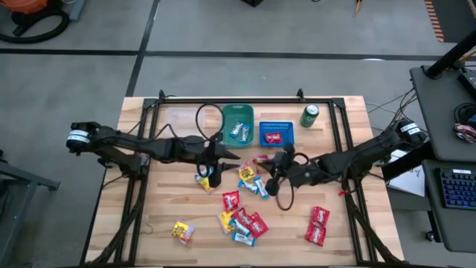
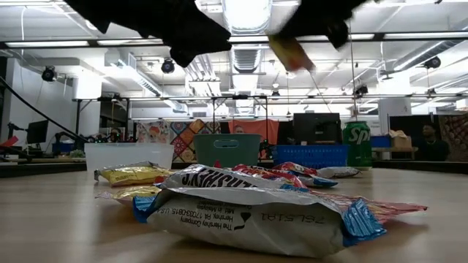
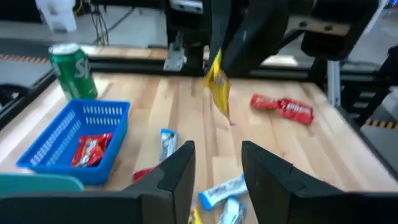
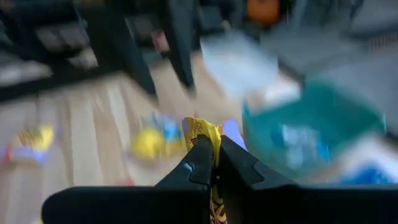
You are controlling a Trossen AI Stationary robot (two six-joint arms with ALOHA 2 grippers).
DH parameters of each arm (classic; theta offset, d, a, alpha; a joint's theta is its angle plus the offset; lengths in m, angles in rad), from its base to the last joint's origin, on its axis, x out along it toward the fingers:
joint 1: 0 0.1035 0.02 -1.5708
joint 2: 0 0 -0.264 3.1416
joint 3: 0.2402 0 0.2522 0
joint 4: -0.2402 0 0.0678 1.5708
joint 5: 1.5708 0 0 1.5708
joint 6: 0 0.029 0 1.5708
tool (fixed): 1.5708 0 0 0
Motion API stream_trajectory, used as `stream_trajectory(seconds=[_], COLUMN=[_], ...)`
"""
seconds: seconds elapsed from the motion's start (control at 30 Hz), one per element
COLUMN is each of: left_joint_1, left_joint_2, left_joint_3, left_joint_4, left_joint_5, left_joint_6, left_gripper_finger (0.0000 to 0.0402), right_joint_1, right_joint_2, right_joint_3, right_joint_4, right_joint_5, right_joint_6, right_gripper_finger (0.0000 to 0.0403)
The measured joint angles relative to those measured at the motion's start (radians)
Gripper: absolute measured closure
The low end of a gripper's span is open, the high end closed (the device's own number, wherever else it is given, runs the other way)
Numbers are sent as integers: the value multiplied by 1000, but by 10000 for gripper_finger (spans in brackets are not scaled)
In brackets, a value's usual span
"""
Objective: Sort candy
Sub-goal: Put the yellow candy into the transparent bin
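Here, on the tabletop [image 1: 156,223], three bins stood at the far side: a clear bin [image 1: 181,121], a green bin [image 1: 238,123] with light-blue candy and a blue basket [image 1: 277,134] with a red one. Most of the candy [image 1: 242,222] lay scattered in the middle. My right hand [image 4: 214,163] was closed tight on a yellow candy [image 3: 217,84], lifted above the pile. My left hand [image 3: 214,171] hovered near, fingers apart and empty. I judged the next move was passing the yellow piece to my left hand.
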Motion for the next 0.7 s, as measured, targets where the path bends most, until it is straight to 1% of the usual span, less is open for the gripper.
stream_trajectory(seconds=[0.07, 0.17, 0.27, 0.37, 0.4, 0.47, 0.6, 0.7], left_joint_1=[-11, -27, -37, -39, -39, -39, -39, -39], left_joint_2=[0, 0, 1, 1, 1, 1, 1, 1], left_joint_3=[-23, -56, -82, -86, -86, -86, -86, -86], left_joint_4=[62, 163, 272, 311, 317, 317, 323, 340], left_joint_5=[-1, -1, -4, -64, -88, -122, -127, -133], left_joint_6=[-9, -10, -12, -23, -29, -36, -36, -36], left_gripper_finger=[261, 230, 204, 189, 187, 185, 190, 206], right_joint_1=[-16, -44, -76, -108, -116, -125, -137, -143], right_joint_2=[10, 36, 64, 80, 85, 95, 111, 127], right_joint_3=[0, 0, 0, 0, 0, 0, 1, 1], right_joint_4=[150, 323, 410, 454, 461, 476, 524, 557], right_joint_5=[1, -42, -101, -190, -215, -228, -233, -231], right_joint_6=[-118, -256, -299, -289, -284, -280, -290, -317], right_gripper_finger=[393, 393, 393, 394, 394, 394, 394, 392])
